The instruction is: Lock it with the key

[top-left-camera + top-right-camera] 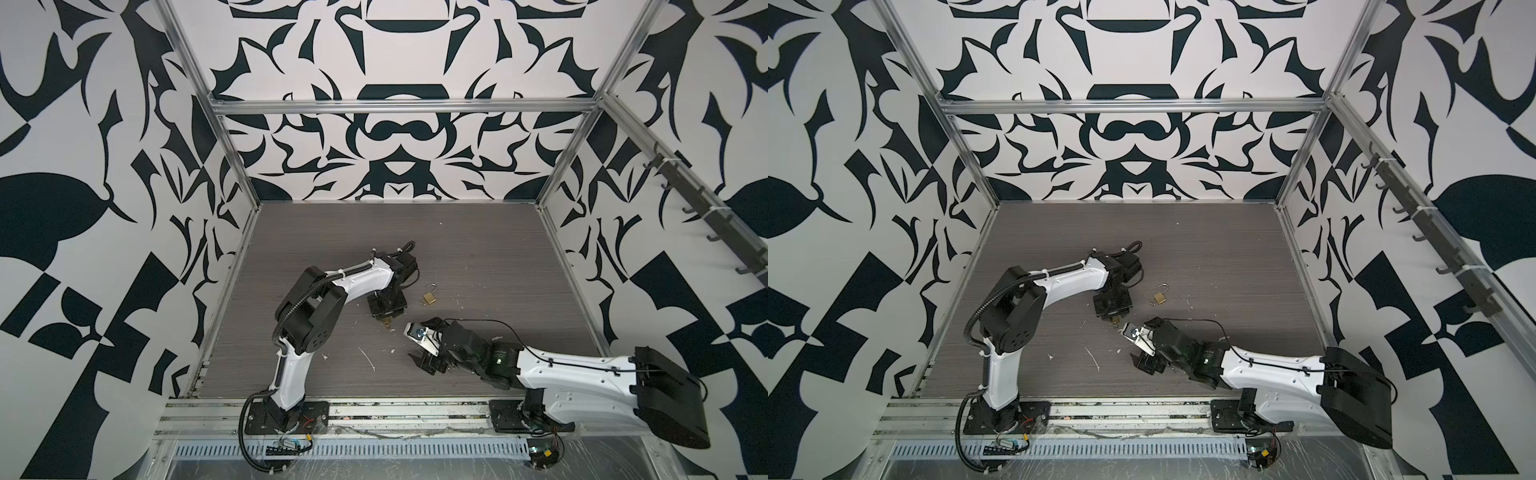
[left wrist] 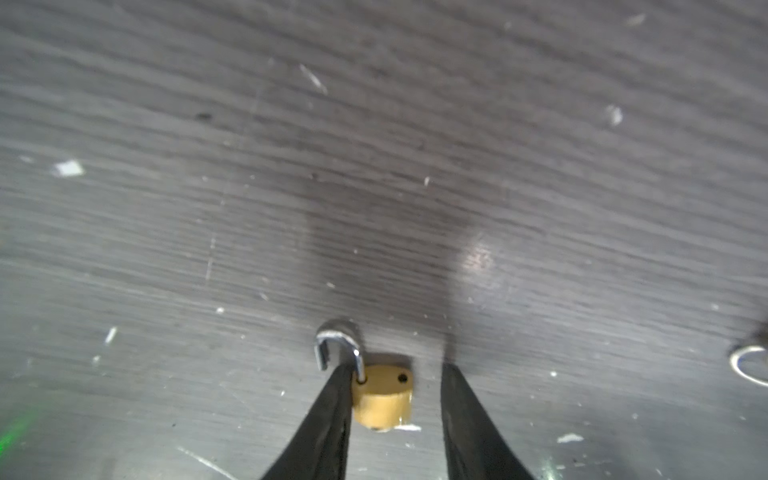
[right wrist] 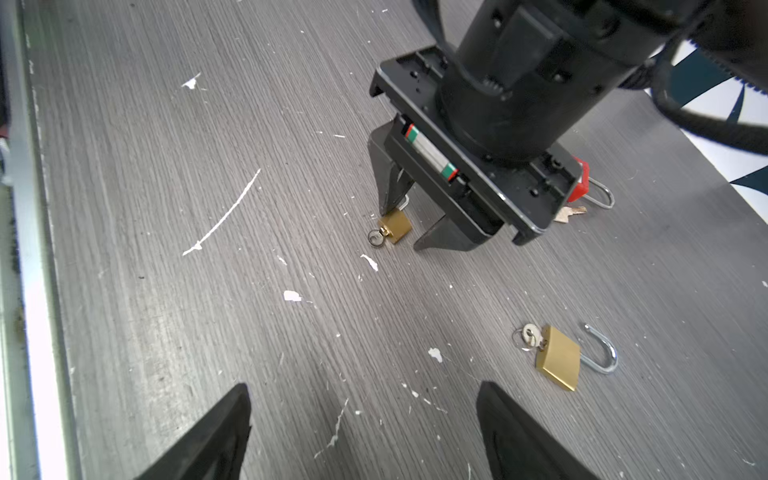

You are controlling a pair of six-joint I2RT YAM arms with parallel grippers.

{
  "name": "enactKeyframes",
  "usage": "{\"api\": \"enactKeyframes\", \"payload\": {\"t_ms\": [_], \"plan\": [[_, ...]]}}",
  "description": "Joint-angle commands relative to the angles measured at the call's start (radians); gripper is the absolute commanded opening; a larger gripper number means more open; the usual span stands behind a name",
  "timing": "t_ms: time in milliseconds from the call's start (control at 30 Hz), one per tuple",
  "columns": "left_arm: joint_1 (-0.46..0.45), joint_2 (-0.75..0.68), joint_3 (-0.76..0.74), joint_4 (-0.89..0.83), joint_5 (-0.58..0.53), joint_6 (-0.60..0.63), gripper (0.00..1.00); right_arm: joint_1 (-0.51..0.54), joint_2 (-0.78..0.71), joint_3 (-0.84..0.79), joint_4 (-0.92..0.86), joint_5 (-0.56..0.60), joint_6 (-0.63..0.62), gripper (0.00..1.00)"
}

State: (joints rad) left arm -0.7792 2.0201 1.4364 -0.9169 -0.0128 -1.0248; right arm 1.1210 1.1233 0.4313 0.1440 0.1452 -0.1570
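- Grey counter (image 1: 478,249): small padlock (image 1: 387,321) lay at seven o'clock from the larger padlock (image 1: 429,298).
- Left tool (image 2: 395,370) straddled it half-open, not yet clamped; right tool (image 3: 363,386) wide, empty.
- Grasping step, I judged; next, squeeze squarely, then turn key (image 3: 383,232).

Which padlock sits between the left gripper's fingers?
The small brass padlock, straddled by the left gripper. The larger brass padlock lies clear of it; the red padlock sits beyond the gripper.

We look into a robotics lab test cell: an aluminium-profile frame (image 1: 399,106) lined with black-and-white patterned panels (image 1: 83,208) encloses a grey wood-grain tabletop (image 1: 478,249). A white left arm (image 1: 291,374) and right arm (image 1: 582,374) stand bolted to a metal rail (image 1: 395,415) along its near edge, with loose wiring (image 1: 286,446) beside their bases.
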Motion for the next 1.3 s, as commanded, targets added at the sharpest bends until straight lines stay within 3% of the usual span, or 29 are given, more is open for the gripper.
{"api": "enactKeyframes", "payload": {"t_ms": [0,533,733,1100,1267], "plan": [[-0.003,0.015,0.026,-0.081,-0.021,-0.017,0.36,0.004,-0.005,0.001,0.03,0.026,-0.007,0.88],[-0.006,0.046,0.042,-0.1,0.014,0.001,0.36,0.004,0.004,0.009,0.026,0.034,-0.03,0.88],[-0.006,0.034,0.029,-0.098,0.015,-0.001,0.3,0.005,0.003,0.011,0.029,0.038,-0.037,0.88],[-0.006,-0.006,-0.009,-0.043,0.029,0.026,0.0,-0.001,-0.118,0.026,0.101,0.282,-0.026,0.93],[-0.006,-0.083,-0.074,0.153,0.086,0.154,0.0,-0.07,-0.187,0.103,0.069,0.443,-0.049,0.92]]}}
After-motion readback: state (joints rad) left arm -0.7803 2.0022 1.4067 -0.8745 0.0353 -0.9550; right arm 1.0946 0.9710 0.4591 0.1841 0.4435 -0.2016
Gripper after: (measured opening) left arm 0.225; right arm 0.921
